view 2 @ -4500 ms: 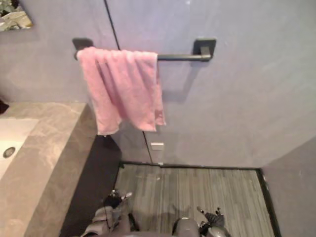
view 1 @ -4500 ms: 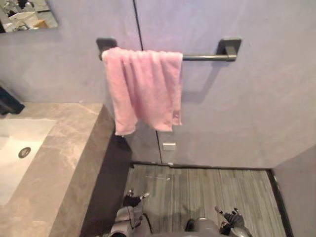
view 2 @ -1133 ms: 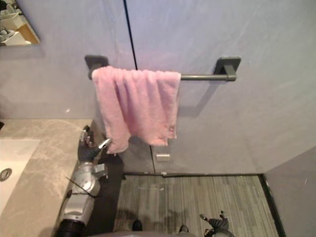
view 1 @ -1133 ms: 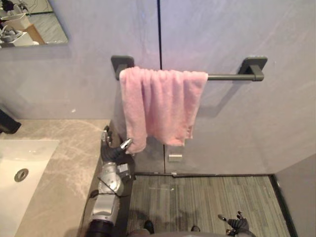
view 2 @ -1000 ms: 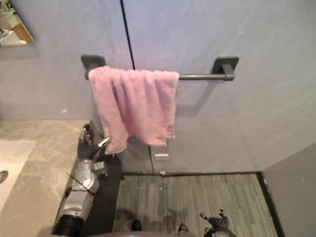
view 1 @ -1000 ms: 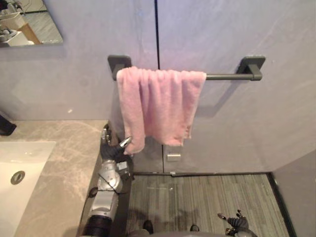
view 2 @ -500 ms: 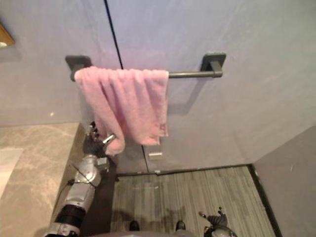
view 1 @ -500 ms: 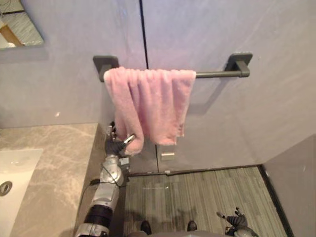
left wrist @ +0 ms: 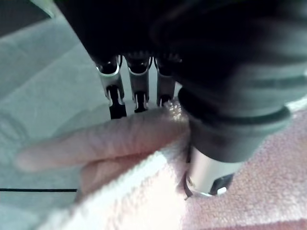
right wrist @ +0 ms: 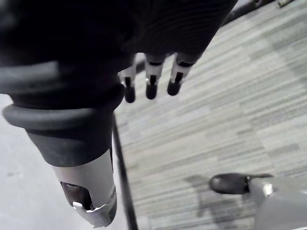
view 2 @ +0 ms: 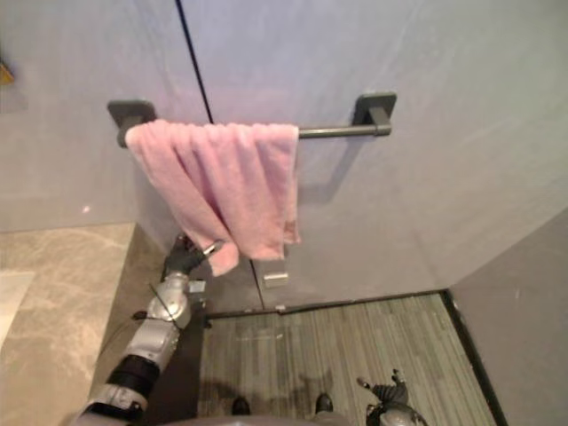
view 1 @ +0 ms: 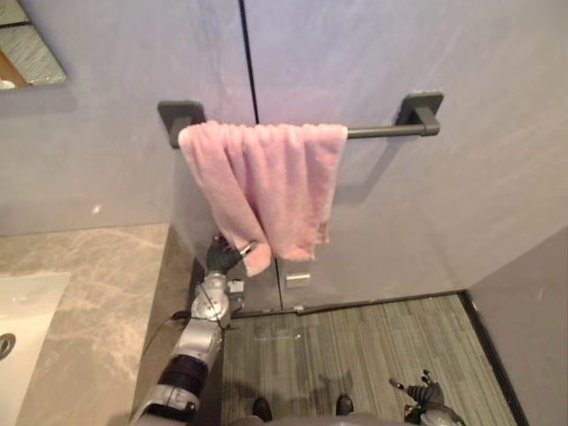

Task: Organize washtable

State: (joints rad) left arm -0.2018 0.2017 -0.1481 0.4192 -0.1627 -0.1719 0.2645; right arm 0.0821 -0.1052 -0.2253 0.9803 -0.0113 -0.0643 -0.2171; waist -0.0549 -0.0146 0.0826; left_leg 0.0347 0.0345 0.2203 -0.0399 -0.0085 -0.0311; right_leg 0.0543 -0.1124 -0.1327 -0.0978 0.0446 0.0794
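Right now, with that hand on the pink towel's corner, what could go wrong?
The left hand pinches just the bottom corner of the towel, so the cloth may slip free. The towel is only draped over the bar, bunched at its left end; a hard tug could drag it onto the floor. The arm runs close beside the counter edge and might knock it.

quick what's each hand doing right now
Left hand: pinching the lower corner of the pink towel.
Right hand: open, holding nothing.
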